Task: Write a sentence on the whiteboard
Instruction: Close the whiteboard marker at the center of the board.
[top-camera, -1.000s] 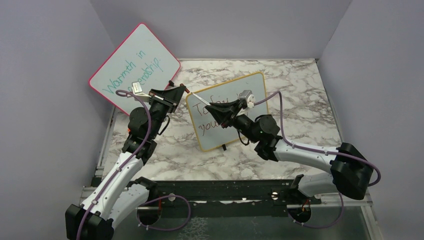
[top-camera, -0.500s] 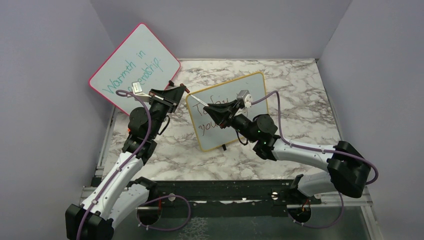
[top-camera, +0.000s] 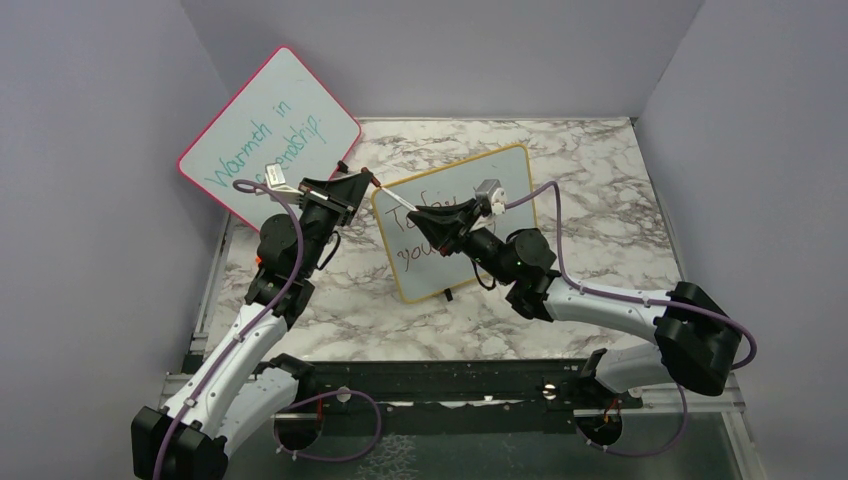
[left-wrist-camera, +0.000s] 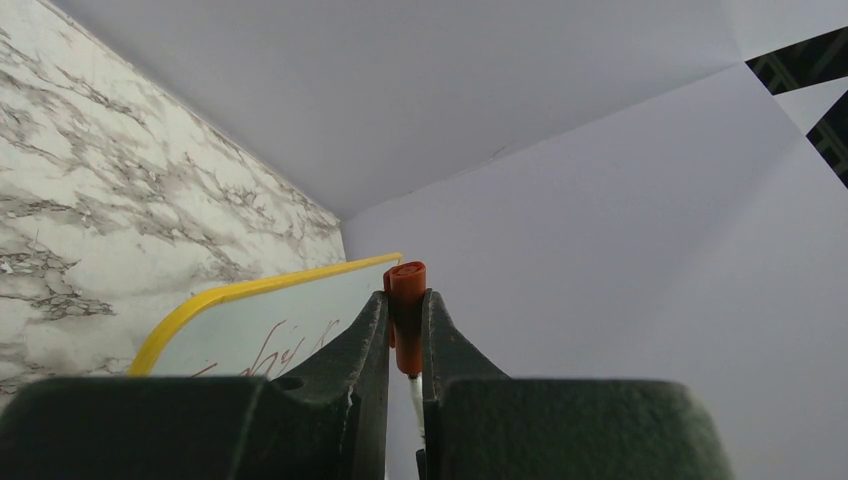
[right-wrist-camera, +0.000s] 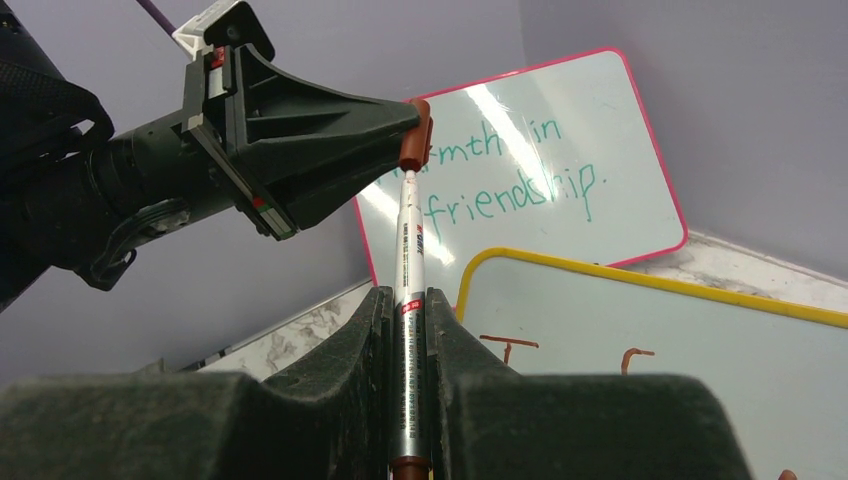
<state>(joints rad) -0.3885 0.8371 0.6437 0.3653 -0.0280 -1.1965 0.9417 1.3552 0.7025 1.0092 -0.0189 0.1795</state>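
a pink-framed board leans at the left wall. the right gripper, pinching a silver marker, hides part of the red-brown sentence on the yellow-framed whiteboard, mid-table; the left gripper pinches its red-brown cap. marble tabletop, lilac walls.

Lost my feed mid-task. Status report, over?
Left end effector shut on the cap. Right end effector shut on the marker, cap over its tip. Whiteboard standing, sentence partly hidden by right arm.
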